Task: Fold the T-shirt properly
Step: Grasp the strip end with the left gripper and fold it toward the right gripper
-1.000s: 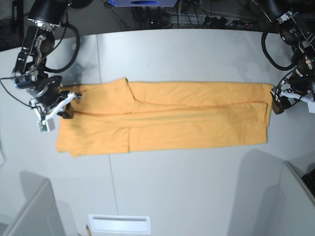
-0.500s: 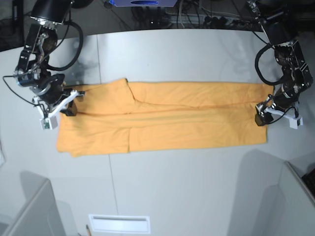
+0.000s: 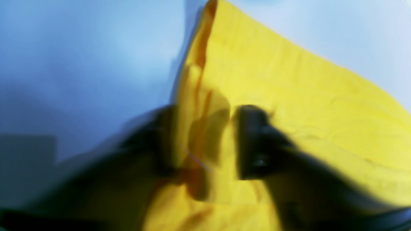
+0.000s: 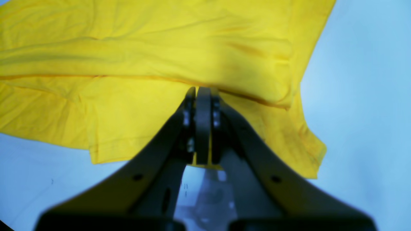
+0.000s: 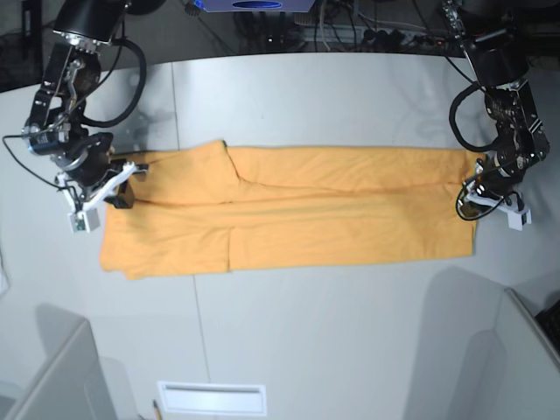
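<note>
The orange-yellow T-shirt (image 5: 332, 210) lies on the table as a long flat strip running left to right. My right gripper (image 5: 120, 194) is at its left end. In the right wrist view the right gripper (image 4: 199, 93) has its jaws pressed together, empty above the T-shirt (image 4: 160, 48). My left gripper (image 5: 466, 208) is at the strip's right end. In the blurred left wrist view the left gripper (image 3: 208, 134) has its jaws apart, with the edge of the T-shirt (image 3: 305, 96) standing between them. No black print marks show.
The grey table (image 5: 332, 96) has free surface behind and in front of the shirt. A white slotted plate (image 5: 212, 398) sits at the front edge. Grey panels stand at the lower left (image 5: 52, 376) and lower right (image 5: 516, 367). Cables (image 5: 350, 31) lie behind the table.
The left arm moved in from beyond the shirt's right end, and its gripper now straddles that edge. The right gripper stayed at the left end, shifting only slightly.
</note>
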You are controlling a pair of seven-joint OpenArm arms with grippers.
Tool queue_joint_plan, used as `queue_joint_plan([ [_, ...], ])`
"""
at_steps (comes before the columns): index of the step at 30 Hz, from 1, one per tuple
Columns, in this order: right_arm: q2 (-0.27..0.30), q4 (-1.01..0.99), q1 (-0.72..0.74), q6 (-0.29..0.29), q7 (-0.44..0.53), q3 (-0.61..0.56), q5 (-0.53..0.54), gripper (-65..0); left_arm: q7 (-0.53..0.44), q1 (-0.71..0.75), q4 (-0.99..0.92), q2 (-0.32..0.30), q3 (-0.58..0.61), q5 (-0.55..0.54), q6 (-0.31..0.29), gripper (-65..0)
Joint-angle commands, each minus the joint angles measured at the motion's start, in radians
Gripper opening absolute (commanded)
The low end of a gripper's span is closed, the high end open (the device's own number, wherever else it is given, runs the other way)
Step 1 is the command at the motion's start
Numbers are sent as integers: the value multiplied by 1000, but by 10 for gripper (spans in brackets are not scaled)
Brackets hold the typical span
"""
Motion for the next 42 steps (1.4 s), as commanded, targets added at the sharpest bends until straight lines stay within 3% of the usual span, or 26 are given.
queue_joint_plan([
  [1,11,20,10,2,24,6,12,-650,47,-2,-2,-12,3,15,6,-597],
  [2,11,20,10,2,24,6,12,-650,46,-2,-4,-19,3,15,6,-650],
  [11,11,17,7,2,23,8,12,-650,-40,6,16,-70,-28,8,8,-650],
  [17,13,13,7,2,18,8,12,-650,-39,76,208,-61,-106,15,9,-650],
  [22,13,13,9,2,23,8,12,-650,-39,157,409,-27,-48,15,23,-650],
  [26,11,13,7,2,18,8,12,-650,-39,210,530,11,6,15,114,-650],
  [28,11,13,7,2,18,8,12,-650,-39,214,575,16,54,15,131,-650],
  [33,11,13,9,0,18,8,12,-650,-39,208,631,27,221,14,135,-650],
  [42,10,13,7,0,18,8,14,-650,-39,148,584,146,365,15,135,-650],
])
